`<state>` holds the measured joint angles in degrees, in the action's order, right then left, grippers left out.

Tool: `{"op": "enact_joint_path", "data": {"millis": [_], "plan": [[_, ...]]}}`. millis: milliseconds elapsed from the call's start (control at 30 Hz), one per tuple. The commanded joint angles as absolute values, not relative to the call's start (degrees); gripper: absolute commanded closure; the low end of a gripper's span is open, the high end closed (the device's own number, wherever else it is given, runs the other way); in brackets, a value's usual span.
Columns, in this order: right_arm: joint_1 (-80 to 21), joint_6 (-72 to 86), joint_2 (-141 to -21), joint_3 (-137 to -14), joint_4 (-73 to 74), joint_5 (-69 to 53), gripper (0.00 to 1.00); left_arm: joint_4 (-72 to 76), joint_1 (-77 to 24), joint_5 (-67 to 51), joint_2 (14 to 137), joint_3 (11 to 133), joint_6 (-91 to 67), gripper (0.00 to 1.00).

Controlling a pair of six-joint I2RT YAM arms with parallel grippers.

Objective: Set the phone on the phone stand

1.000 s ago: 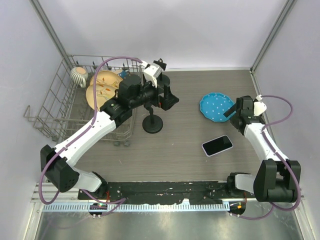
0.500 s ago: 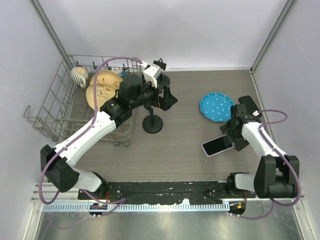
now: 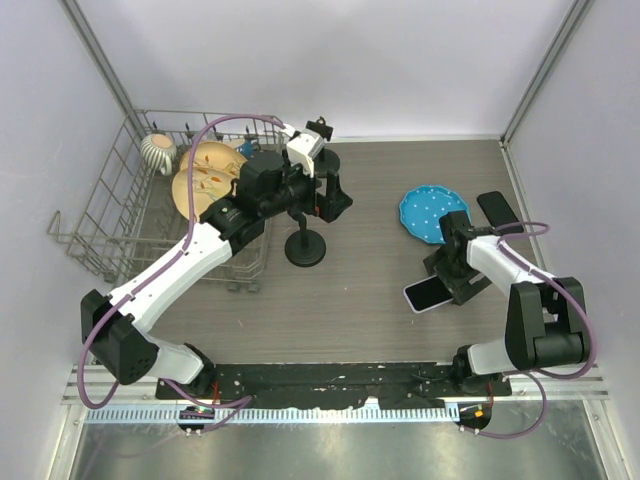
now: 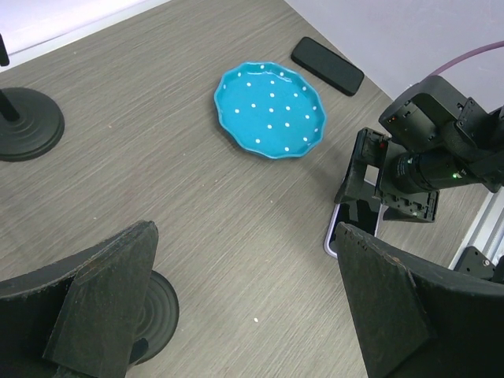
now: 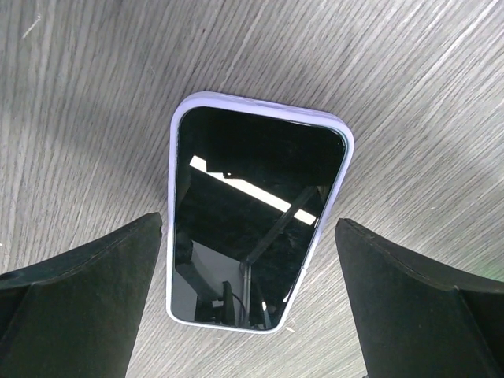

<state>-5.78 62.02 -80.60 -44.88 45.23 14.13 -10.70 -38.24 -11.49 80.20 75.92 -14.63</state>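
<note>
The phone (image 3: 428, 293), black-screened in a lavender case, lies flat on the table (image 3: 380, 330). My right gripper (image 3: 448, 280) hangs open just over it. In the right wrist view the phone (image 5: 256, 213) lies between my two fingers, which stand clear of its long edges, with the right gripper (image 5: 248, 227) over its lower half. The black phone stand (image 3: 305, 247), with a round base and a thin post, stands mid-table. My left gripper (image 3: 335, 197) hovers open and empty just above and behind the stand. In the left wrist view the left gripper (image 4: 246, 236) shows bare table between its fingers, and a round black base (image 4: 153, 303) sits by the left finger.
A blue dotted plate (image 3: 433, 213) lies right of centre, with a flat black slab (image 3: 497, 207) beside it. A wire dish rack (image 3: 110, 220) holding plates fills the left side. A second round black base (image 4: 27, 122) shows at the left edge of the left wrist view.
My right arm has swung from beside the blue plate down and left, over the phone. The left arm, the stand and the phone have stayed put.
</note>
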Motion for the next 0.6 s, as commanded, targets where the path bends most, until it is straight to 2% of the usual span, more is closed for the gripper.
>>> {"op": "enact_joint_path", "data": {"millis": [0,333,567], "plan": [[-6.5,65.7,-82.0,-46.8,44.9,15.4,0.02,-10.3,-38.1,-10.5,78.8,77.3,-13.5,0.0],[-6.7,68.6,-84.3,-46.9,44.8,15.9,0.08,-10.9,-38.1,-9.8,78.7,77.4,-13.1,0.0],[-6.7,71.3,-85.0,-45.0,43.4,17.0,0.2,-11.1,-38.1,-9.7,78.8,77.5,-13.0,0.0]]}}
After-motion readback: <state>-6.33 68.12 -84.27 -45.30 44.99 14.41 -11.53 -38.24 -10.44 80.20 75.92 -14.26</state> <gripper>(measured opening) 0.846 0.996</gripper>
